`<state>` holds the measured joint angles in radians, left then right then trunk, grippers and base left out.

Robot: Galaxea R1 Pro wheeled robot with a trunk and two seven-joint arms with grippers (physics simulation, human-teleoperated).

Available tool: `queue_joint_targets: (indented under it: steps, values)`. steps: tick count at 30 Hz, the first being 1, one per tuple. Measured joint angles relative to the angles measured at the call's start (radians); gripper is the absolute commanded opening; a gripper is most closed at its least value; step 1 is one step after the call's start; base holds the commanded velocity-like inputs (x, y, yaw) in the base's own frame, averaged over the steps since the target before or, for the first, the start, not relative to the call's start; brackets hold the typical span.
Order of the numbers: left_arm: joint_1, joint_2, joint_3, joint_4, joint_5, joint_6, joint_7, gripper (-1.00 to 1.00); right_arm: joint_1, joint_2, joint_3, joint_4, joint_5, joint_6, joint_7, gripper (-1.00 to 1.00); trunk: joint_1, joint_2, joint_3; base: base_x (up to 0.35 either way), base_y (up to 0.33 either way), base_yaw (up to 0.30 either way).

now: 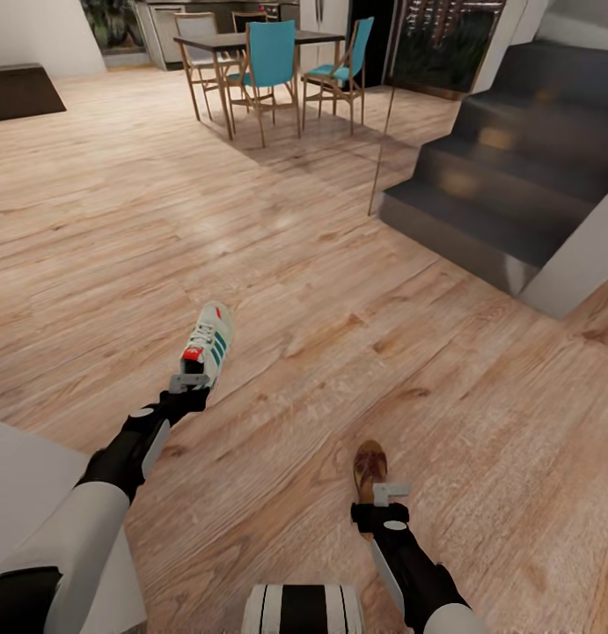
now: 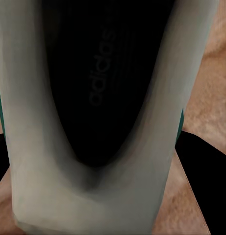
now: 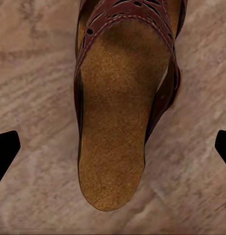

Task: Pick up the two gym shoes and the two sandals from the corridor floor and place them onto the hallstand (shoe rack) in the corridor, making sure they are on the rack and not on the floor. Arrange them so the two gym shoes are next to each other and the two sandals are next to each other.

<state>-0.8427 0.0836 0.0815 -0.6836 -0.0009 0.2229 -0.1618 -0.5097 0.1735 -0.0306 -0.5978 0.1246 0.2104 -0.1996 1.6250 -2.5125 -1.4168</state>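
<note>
One cream-white gym shoe (image 1: 209, 337) with green stripes lies toe-away on the corridor floor (image 1: 339, 291), left of centre. My left gripper (image 1: 189, 381) is at its heel. In the left wrist view the shoe's dark opening and pale collar (image 2: 98, 196) sit between the black fingers (image 2: 198, 164), which press its sides. One brown sandal (image 1: 370, 465) lies on the floor lower right. My right gripper (image 1: 389, 491) hovers at its heel end. In the right wrist view its fingertips (image 3: 5, 152) stand wide apart, clear of the sandal (image 3: 117, 127). A pale grey slab (image 1: 26, 475) at the lower left may be the hallstand; I cannot tell.
Dark stairs (image 1: 515, 150) rise at the right behind a thin glass panel edge (image 1: 381, 132). A dining table (image 1: 251, 40) with teal chairs (image 1: 270, 57) stands at the back. Open plank floor lies between them and me. My base (image 1: 302, 609) shows at the bottom edge.
</note>
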Motion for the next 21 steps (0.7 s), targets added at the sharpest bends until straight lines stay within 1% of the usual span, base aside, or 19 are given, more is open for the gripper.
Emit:
queue_joint_targets:
  steps: [4,6,12,21]
  values:
    - [0.002,-0.009,0.001,-0.048,0.000,0.046,0.000,-1.00,0.000,0.000,0.000,0.000,0.000,0.000,0.000,1.00,0.002,-0.001,-0.022,0.000,0.000,0.038]
    - [0.003,-0.011,0.001,-0.064,-0.001,0.057,-0.001,-1.00,0.000,0.000,0.000,0.000,0.000,0.000,0.000,1.00,0.003,-0.001,-0.032,0.000,0.000,0.014]
    - [0.008,-0.012,0.001,-0.078,-0.001,0.066,-0.001,-1.00,0.000,0.000,0.001,-0.001,0.000,0.000,0.000,1.00,0.003,-0.001,-0.040,0.000,0.000,0.005]
    - [0.015,-0.011,0.001,-0.082,-0.001,0.067,0.000,-1.00,0.000,0.000,0.000,-0.003,0.000,0.000,0.000,1.00,0.003,-0.001,-0.042,0.000,0.000,0.000]
